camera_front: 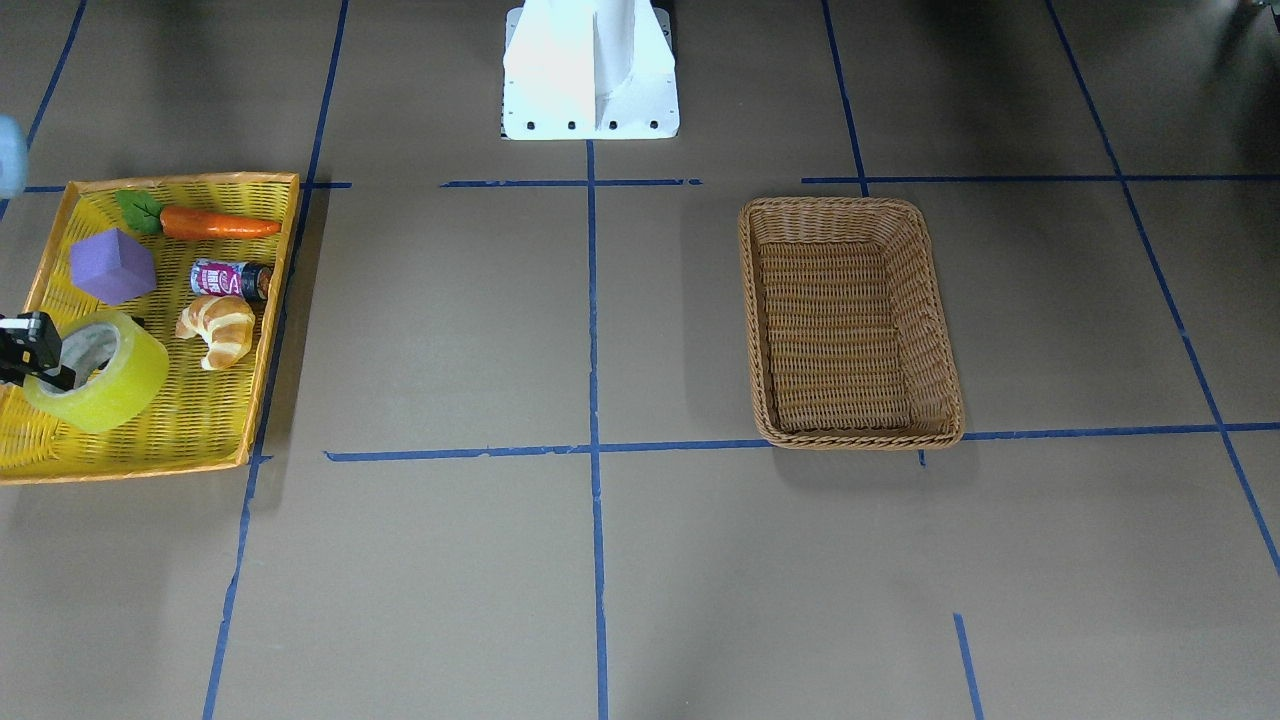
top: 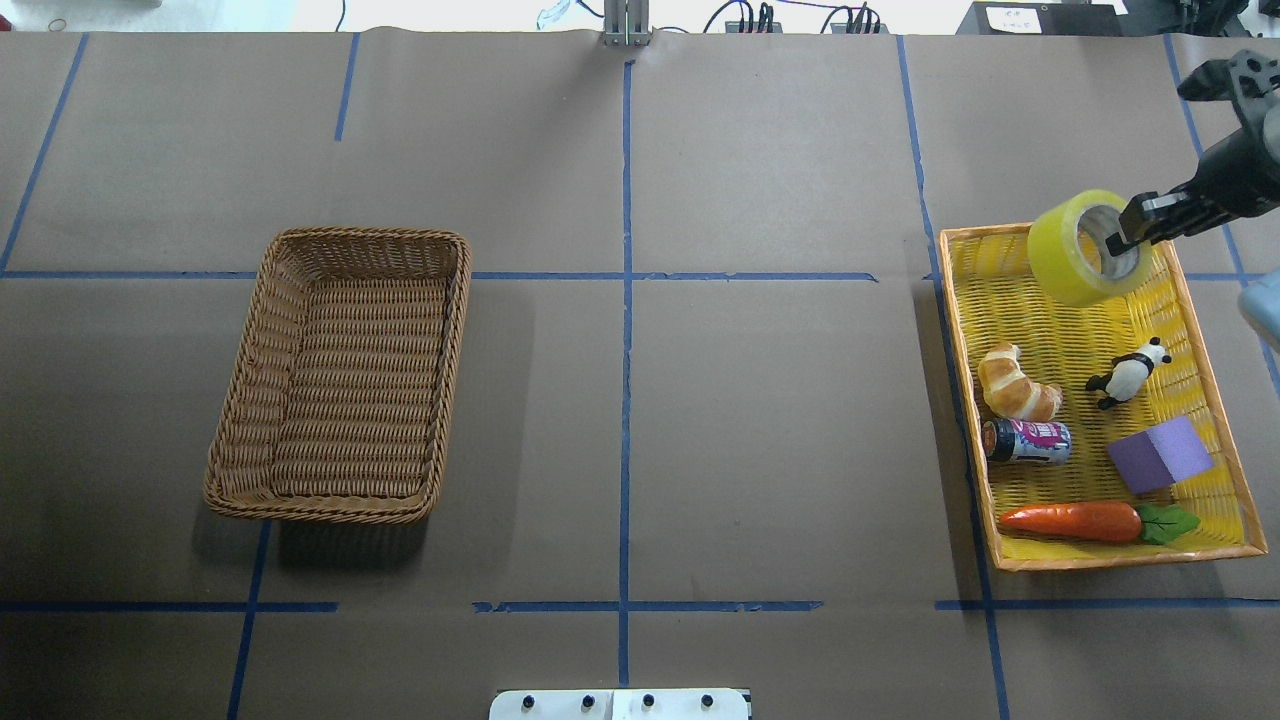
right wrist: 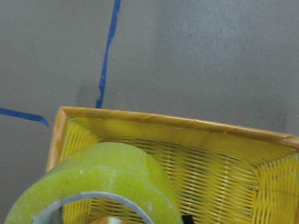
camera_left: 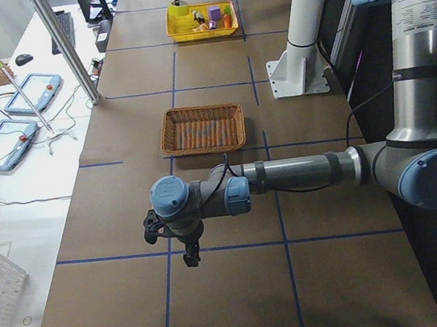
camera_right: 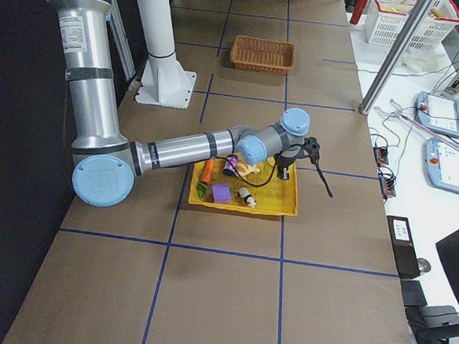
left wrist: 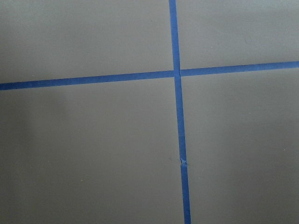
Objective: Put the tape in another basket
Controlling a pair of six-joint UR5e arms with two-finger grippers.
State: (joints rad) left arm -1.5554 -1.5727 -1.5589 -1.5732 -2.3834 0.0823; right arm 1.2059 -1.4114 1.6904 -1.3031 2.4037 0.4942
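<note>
The yellow-green tape [top: 1072, 258] is tilted over the far end of the yellow tray [top: 1130, 558]. My right gripper [top: 1128, 238] is shut on its wall, with one finger inside the grey core. The tape also shows in the front view [camera_front: 112, 388], where the gripper [camera_front: 38, 362] comes in from the left edge, and in the right wrist view [right wrist: 110, 179]. The brown wicker basket [top: 455, 330] stands empty on the left half of the table, far from the tape. My left gripper [camera_left: 189, 253] hangs over bare table paper near the table's end; I cannot tell whether it is open.
The yellow tray also holds a croissant [top: 1018, 385], a small can [top: 1030, 441], a panda figure [top: 1128, 372], a purple block [top: 1160, 455] and a toy carrot [top: 1075, 520]. The white robot base [camera_front: 590, 70] stands at the table's middle edge.
</note>
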